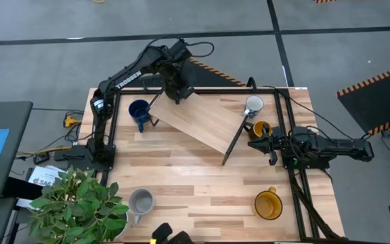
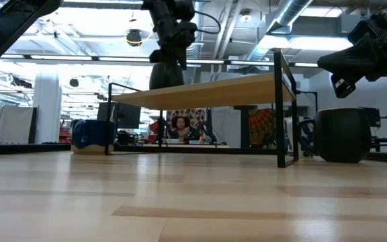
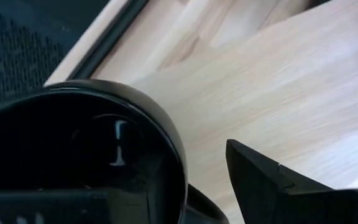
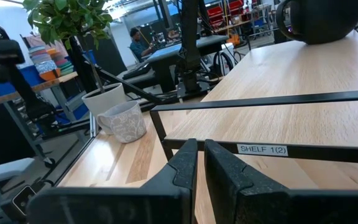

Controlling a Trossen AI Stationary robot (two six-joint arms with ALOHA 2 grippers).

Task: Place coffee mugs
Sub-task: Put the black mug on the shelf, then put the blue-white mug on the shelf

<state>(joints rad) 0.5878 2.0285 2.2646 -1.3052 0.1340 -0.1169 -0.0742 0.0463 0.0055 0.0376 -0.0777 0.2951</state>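
Observation:
The black mug (image 3: 73, 155) stands on its base near the far-left corner of the wooden shelf board (image 1: 205, 122), seen from the side as the black mug (image 2: 166, 75). My left gripper (image 1: 179, 89) is directly above it and open. One finger is inside the mug and the other finger (image 3: 278, 186) is outside, with bare wood showing between that finger and the rim. My right gripper (image 4: 199, 163) is shut on nothing and hovers beside a yellow-orange mug (image 1: 260, 129). The white mug (image 1: 254, 105) stands just beyond it.
The dark blue mug (image 1: 139, 112) stands by the shelf's left leg. The light grey mug (image 1: 141, 202) and a second yellow-orange mug (image 1: 268, 205) stand near the table's near edge. A potted plant (image 1: 80, 203) fills the near-left corner. The black shelf frame (image 1: 286, 129) stands only at the board's two ends.

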